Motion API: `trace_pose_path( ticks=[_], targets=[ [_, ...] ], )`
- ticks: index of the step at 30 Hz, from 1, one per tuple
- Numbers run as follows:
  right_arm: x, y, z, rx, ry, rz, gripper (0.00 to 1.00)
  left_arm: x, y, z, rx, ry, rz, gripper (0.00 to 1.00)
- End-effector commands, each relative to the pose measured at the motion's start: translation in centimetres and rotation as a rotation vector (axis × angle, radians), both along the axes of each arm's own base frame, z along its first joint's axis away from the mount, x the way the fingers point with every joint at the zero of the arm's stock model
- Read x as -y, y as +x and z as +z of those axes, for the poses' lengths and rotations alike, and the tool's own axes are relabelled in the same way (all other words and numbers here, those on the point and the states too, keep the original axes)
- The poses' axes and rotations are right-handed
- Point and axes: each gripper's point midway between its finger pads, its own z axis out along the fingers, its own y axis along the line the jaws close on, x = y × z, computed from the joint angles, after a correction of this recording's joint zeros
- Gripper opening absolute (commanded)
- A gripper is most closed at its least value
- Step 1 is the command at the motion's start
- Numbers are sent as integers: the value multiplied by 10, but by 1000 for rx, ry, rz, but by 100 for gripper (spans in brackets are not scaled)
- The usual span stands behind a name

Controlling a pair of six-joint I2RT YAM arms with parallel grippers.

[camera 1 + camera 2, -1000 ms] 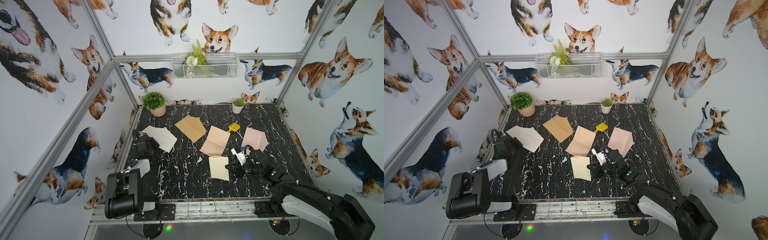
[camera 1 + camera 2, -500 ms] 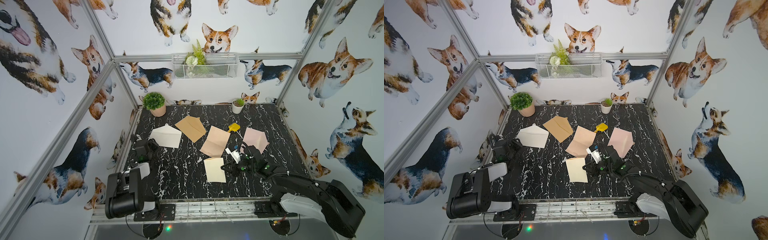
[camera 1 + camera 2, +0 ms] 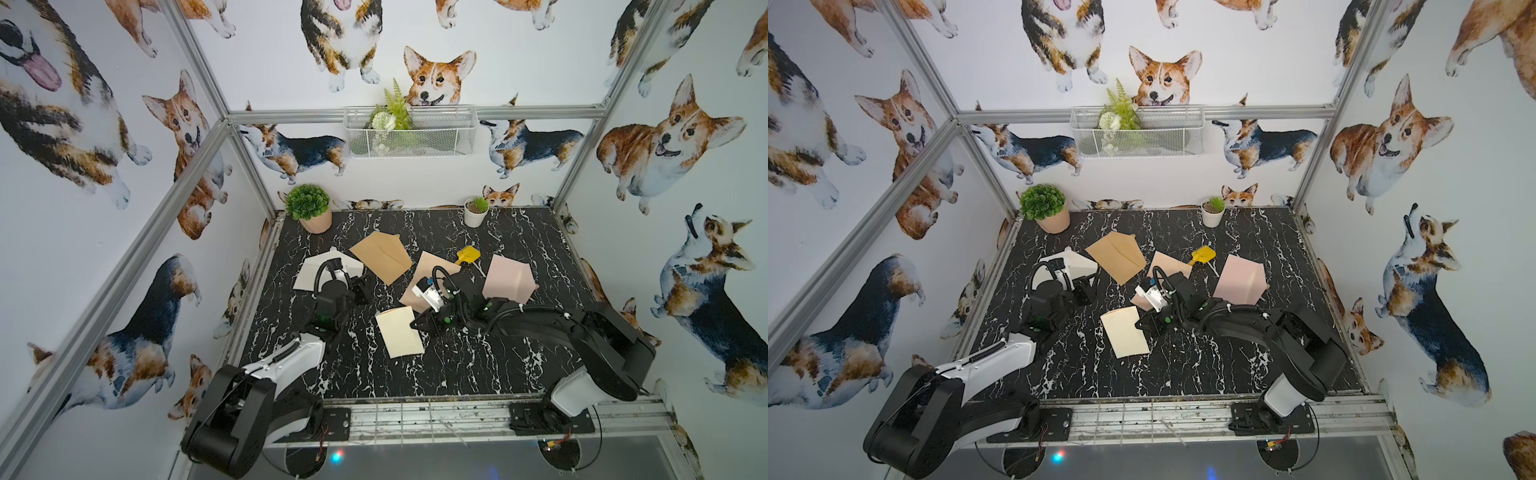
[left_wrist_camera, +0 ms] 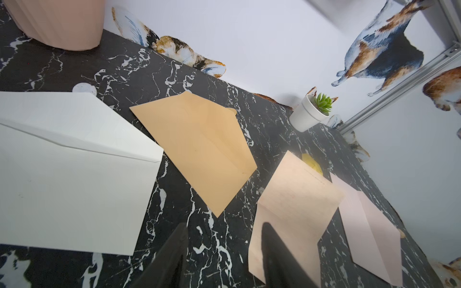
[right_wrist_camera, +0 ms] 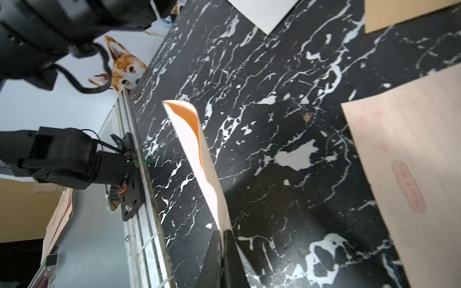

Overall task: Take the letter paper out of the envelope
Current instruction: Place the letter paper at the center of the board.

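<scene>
**Black marble table (image 3: 457, 365): letter still in, pull-out next**

From my console, the cream envelope with the letter still inside sits near the middle of the table, toward the front edge. In the right wrist view it curls upward, so it is not lying flat. The right gripper (image 5: 222, 234) is clamped on its edge. The white paper envelope (image 3: 307, 274) lies well apart, near the left edge. The left gripper (image 4: 222, 229) hovers just beside it, jaws apart and nothing between them.

I judge the pull-out still to come. Next I need to keep hold of the cream envelope with the right gripper and pull the letter out with the left.

The peach paper sheet (image 3: 426, 264) lies under the right arm, so the wrist could brush it. Farther off are the kraft-brown envelope (image 3: 382, 255), the pink envelope (image 3: 509, 278) and the small yellow scoop (image 3: 467, 254). The leafy plant in a terracotta pot (image 3: 309, 205) and the small white pot (image 3: 476, 212) stand along the back edge, out of the way.
</scene>
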Motion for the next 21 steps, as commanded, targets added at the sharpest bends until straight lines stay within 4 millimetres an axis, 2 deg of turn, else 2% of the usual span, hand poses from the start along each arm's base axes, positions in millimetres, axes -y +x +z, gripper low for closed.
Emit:
trace_pose_path(
  ticks=[1,3,4,7,13,18,21],
  targets=[
    [11,15,-22,-69,-97,-58,9,15,-13,-16,-1,47,-89,50],
    [15,19,-34,-133,-122,-85,15,19,-19,-27,-13,62,-125,50],
    [16,19,-39,-149,-128,-97,21,19,-19,-29,-23,56,-118,50],
    [22,22,-47,-146,-154,-138,41,26,-17,-21,-8,61,-151,50],
    [23,27,-47,-142,-166,-173,46,38,-21,-24,-16,70,-198,49],
    [22,28,-48,-139,-177,-183,46,60,-28,-22,-19,129,-262,48],
    [22,26,-53,-157,-186,-179,46,71,-36,-28,-48,191,-294,48]
  ],
)
